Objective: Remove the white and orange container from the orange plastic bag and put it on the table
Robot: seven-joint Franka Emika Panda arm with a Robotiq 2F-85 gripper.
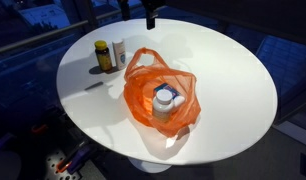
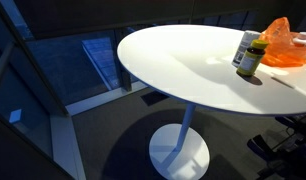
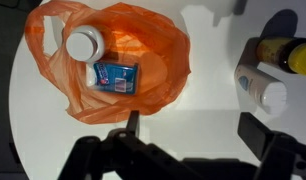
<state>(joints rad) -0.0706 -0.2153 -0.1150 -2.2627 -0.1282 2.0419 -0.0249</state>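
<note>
Approach step, by judgement: the gripper [image 3: 193, 125] hung above the counter [image 3: 213, 80], jaws spread apart and empty, while the white and orange container [image 3: 83, 44] sat inside the orange plastic bag [image 3: 158, 45], so the next move probably required descent onto its cap.

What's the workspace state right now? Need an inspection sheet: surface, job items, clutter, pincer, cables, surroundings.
Surface: round white table, smooth plain top.
Job's things: orange plastic bag lies open mid-table; white and orange container sits inside it, white cap showing, not yet taken out.
Clutter: blue-and-white packet in the bag beside the container; dark amber bottle with yellow cap and white bottle stand together near the table edge, apart from the bag.
Grippers: pincer open, holding nothing, above the table beside the bag.
Cables: nothing seen.
Surroundings: dark floor; white pedestal base under the table.
</note>
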